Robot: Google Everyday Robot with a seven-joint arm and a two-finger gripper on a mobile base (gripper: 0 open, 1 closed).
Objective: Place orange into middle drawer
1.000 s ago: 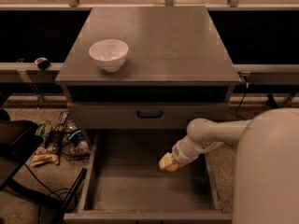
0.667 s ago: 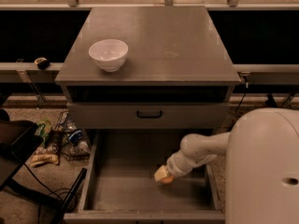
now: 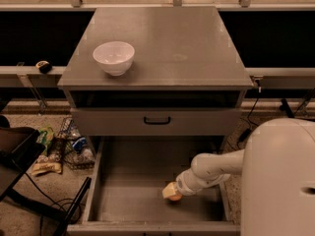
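Observation:
The middle drawer (image 3: 129, 198) is pulled out at the bottom of the grey cabinet, its flat grey floor showing. My arm reaches into it from the right. My gripper (image 3: 171, 191) is low over the drawer floor, right of centre, opening around the orange (image 3: 175, 197). Only a small part of the orange shows below the gripper's pale tip. I cannot tell whether the orange touches the floor.
A white bowl (image 3: 113, 57) stands on the cabinet top (image 3: 187, 43) at the left. Above the open drawer is a shut drawer front with a black handle (image 3: 157, 120). A wire basket and litter (image 3: 69, 149) lie on the floor at the left. My white body (image 3: 280, 181) fills the lower right.
My gripper has moved with the orange toward the front and left of the drawer and lower, closer to its floor.

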